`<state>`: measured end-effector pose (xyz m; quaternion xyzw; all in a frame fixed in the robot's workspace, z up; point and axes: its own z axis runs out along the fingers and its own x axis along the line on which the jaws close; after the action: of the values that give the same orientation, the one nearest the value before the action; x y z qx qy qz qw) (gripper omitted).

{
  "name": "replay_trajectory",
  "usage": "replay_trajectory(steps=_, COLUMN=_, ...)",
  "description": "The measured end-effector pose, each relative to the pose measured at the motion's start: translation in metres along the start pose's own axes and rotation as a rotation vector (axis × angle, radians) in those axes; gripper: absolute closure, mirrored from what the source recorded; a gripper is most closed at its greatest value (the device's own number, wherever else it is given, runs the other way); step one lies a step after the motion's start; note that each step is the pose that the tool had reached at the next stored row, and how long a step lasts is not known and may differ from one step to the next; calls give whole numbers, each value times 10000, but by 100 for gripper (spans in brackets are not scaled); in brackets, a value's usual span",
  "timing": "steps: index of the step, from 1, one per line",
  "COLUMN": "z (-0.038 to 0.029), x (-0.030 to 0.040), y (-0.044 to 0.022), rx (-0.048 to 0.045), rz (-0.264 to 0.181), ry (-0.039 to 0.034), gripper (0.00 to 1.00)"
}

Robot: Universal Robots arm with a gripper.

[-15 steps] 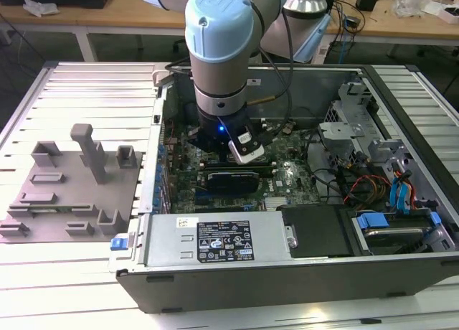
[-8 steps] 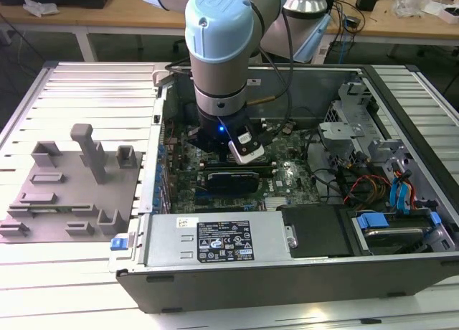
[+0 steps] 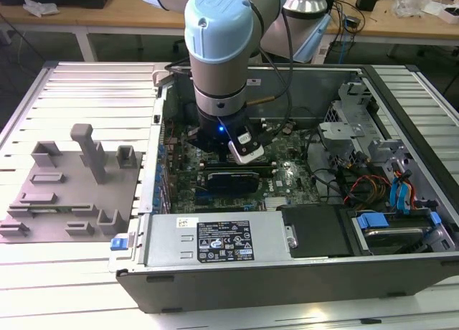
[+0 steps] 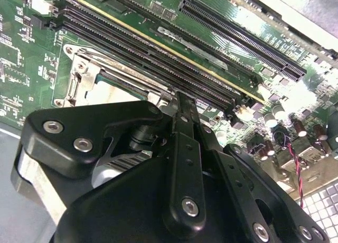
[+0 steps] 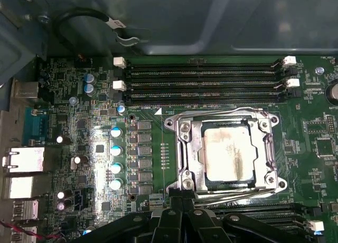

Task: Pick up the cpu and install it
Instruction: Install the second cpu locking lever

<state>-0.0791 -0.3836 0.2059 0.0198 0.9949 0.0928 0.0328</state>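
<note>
The cpu (image 5: pixel 228 152), a small square chip with a smeared silvery top, lies flat in the socket on the green motherboard (image 5: pixel 84 142). The socket's metal frame (image 5: pixel 186 148) surrounds it and is down over its edges. My gripper (image 5: pixel 179 203) is shut, with its black fingertips pressed together right at the socket's edge and nothing visible between them. In the second wrist view the gripper (image 4: pixel 179 103) stands over a corner of the socket frame (image 4: pixel 79 79). In the exterior view the arm (image 3: pixel 222 50) reaches straight down into the open computer case (image 3: pixel 301 272).
Black memory slots (image 5: pixel 206 82) run along two opposite sides of the socket. A grey tray (image 3: pixel 72 186) with upright fixtures lies on the exterior view's left. A power supply (image 3: pixel 215 240), drive bays (image 3: pixel 401 229) and loose cables (image 3: pixel 358 186) crowd the case.
</note>
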Motion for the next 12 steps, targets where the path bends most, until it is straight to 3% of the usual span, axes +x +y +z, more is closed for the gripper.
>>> replay_trajectory(steps=6, z=16, x=17, y=-20, rx=-48, rz=2, ry=-9, gripper=89)
replay_trajectory(steps=12, z=13, x=22, y=-61, rx=-244, rz=11, ry=-20, gripper=89)
